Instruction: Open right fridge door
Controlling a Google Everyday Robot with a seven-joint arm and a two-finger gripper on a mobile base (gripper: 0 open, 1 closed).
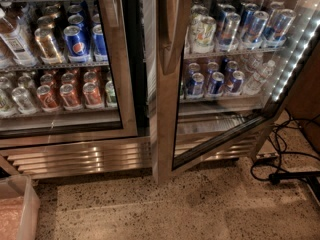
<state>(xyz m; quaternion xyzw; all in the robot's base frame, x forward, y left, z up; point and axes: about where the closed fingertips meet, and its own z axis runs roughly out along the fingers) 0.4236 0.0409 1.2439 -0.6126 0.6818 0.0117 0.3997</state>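
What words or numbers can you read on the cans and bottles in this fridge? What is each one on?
No word or number reads clearly.
On the blue can behind the left glass door: a round red, white and blue Pepsi emblem, letters blurred.
On the red-orange cans: too blurred.
On the blue and silver cans seen through the open right glass-paned steel-framed fridge door: too blurred.
On the white label of the clear plastic bottle: too small.
The claw is not in view.

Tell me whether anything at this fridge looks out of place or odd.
The right fridge door stands open at an angle, its handle side swung out, while the left door sits shut. Black cables lie loose on the floor at right. Nothing looks spilled. The gripper is not in view.
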